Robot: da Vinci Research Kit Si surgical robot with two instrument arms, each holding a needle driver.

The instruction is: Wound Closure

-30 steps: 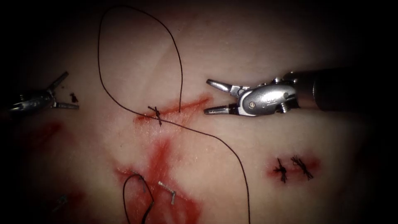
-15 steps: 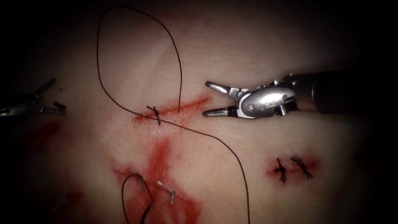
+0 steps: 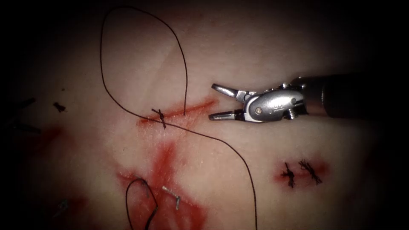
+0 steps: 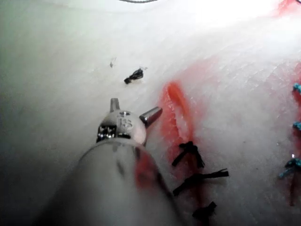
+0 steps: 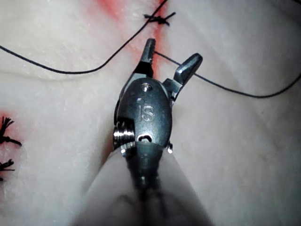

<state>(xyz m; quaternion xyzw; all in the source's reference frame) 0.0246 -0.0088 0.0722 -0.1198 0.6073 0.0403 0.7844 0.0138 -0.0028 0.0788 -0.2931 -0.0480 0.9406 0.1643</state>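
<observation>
Right tool (image 3: 218, 102) hovers with fingers spread, holding nothing, beside the knot (image 3: 160, 116) on the cut (image 3: 187, 108); left tool (image 4: 134, 110) open, empty. Thread (image 3: 230, 149) probably needs trimming.

Right gripper (image 5: 170, 55) over tissue (image 5: 235, 155), jaws spread apart, nothing held between them. Thread (image 5: 70, 71) lies across tissue in long dark line, runs behind jaw tips and on past them. Knot (image 5: 159, 19) sits on thread just beyond jaws, on strip of red fluid (image 5: 120, 14). Cut ends of thread (image 5: 6, 127) from older stitches lie at tissue edge, well apart from gripper, with red stain around them.
</observation>
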